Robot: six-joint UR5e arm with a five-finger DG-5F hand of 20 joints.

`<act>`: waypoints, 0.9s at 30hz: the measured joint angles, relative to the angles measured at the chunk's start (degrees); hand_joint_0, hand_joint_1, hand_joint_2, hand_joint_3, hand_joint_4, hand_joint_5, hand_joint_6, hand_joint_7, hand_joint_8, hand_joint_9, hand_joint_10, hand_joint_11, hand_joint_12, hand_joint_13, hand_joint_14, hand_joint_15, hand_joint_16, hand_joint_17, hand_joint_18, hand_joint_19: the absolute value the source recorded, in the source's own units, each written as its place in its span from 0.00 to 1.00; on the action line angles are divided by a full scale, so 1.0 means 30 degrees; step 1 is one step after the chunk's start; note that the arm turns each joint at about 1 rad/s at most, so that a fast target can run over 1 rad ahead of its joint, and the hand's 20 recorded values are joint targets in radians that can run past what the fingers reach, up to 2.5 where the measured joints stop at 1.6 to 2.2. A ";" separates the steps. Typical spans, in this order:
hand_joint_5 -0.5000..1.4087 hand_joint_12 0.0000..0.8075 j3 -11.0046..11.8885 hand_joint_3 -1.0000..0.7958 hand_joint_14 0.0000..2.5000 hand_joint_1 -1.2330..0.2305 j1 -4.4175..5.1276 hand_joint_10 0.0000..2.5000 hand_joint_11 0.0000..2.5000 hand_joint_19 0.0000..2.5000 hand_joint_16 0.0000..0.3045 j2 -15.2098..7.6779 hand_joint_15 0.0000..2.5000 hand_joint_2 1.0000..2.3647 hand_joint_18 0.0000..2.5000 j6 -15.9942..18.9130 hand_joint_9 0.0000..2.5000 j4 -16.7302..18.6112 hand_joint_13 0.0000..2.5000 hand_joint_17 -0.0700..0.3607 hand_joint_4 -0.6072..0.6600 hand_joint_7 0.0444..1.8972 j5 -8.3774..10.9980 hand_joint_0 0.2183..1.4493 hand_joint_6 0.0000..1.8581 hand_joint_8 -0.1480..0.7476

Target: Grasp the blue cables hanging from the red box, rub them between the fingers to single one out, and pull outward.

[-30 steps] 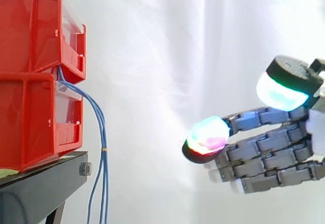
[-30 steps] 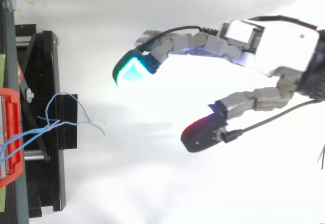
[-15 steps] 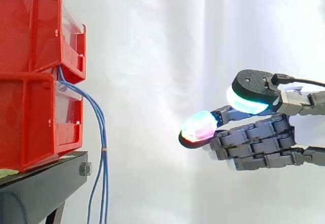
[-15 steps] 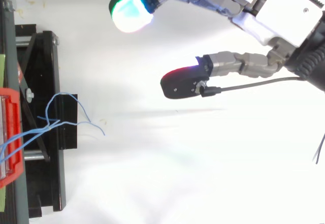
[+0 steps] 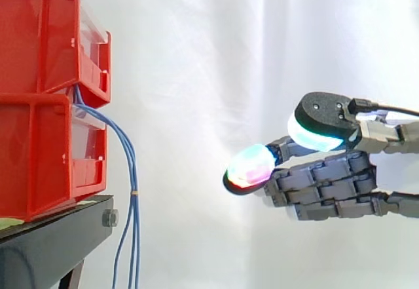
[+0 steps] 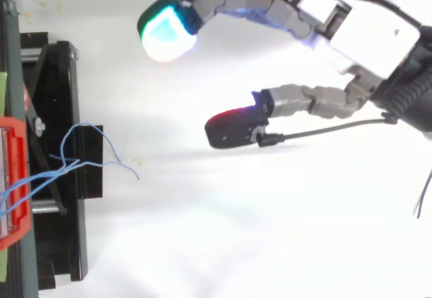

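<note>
Thin blue cables [image 5: 129, 191] come out between the two stacked red boxes [image 5: 46, 99] at the left of the side view and hang down past the stand's edge. From above, the cables [image 6: 74, 159] spread over the stand's black frame, loose ends pointing right. The hand [image 5: 327, 184] reaches in from the right open, with curved fingers, and holds nothing. Its glowing fingertips [image 5: 250, 166] point at the cables, well apart from them. In the top view the hand [image 6: 358, 38] sits at the upper right, with a wide gap between thumb and fingers.
The red boxes rest on a black stand [image 5: 55, 240] at the lower left, also seen as a black frame [image 6: 50, 176] from above. A white curtain hangs behind. Open room lies between the hand and the cables.
The hand has turned and moved left toward the cables, its fingertips a little closer than before. The cables and boxes have not moved.
</note>
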 measured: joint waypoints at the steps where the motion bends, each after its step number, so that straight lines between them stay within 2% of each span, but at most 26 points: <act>1: 0.16 0.40 0.0061 0.28 0.00 0.41 -0.0007 0.00 0.00 0.02 0.18 -0.0147 0.00 0.00 0.02 0.0133 0.14 0.0056 0.06 0.46 0.67 0.36 -0.0149 0.21 0.27 0.41; 4: 0.16 0.40 0.0440 0.28 0.00 0.41 -0.0034 0.00 0.00 0.03 0.18 -0.0725 0.00 0.00 0.03 0.0731 0.14 0.0180 0.06 0.45 0.67 0.36 -0.0619 0.22 0.27 0.42; 7: 0.16 0.40 0.1193 0.28 0.00 0.41 -0.0080 0.00 0.00 0.03 0.18 -0.1482 0.00 0.00 0.03 0.1615 0.15 0.0014 0.06 0.45 0.67 0.36 -0.1118 0.22 0.27 0.42; 12: 0.16 0.40 0.2901 0.28 0.00 0.41 -0.0049 0.00 0.00 0.03 0.18 -0.2445 0.00 0.00 0.04 0.2621 0.15 -0.1639 0.06 0.44 0.68 0.36 -0.2023 0.22 0.27 0.42; 15: 0.16 0.40 0.3292 0.28 0.00 0.41 0.0004 0.00 0.00 0.03 0.18 -0.2645 0.00 0.00 0.04 0.2661 0.16 -0.2608 0.07 0.44 0.68 0.36 -0.2121 0.22 0.27 0.42; 20: 0.16 0.40 0.3653 0.28 0.00 0.41 -0.0011 0.00 0.00 0.04 0.17 -0.3268 0.00 0.00 0.04 0.2717 0.17 -0.2601 0.07 0.44 0.68 0.36 -0.2133 0.22 0.27 0.42; 22: 0.16 0.40 0.4010 0.28 0.00 0.42 -0.0014 0.00 0.00 0.04 0.17 -0.3713 0.00 0.00 0.05 0.2883 0.17 -0.2482 0.07 0.44 0.68 0.36 -0.2167 0.23 0.27 0.42; 24: 0.16 0.40 0.4675 0.28 0.00 0.42 0.0007 0.00 0.00 0.04 0.17 -0.4330 0.00 0.00 0.05 0.3155 0.17 -0.2549 0.07 0.44 0.68 0.36 -0.2265 0.23 0.27 0.42; 27: 0.16 0.40 0.5494 0.28 0.00 0.42 0.0064 0.00 0.00 0.04 0.17 -0.4852 0.00 0.00 0.05 0.3437 0.17 -0.2814 0.08 0.43 0.68 0.36 -0.2423 0.23 0.27 0.42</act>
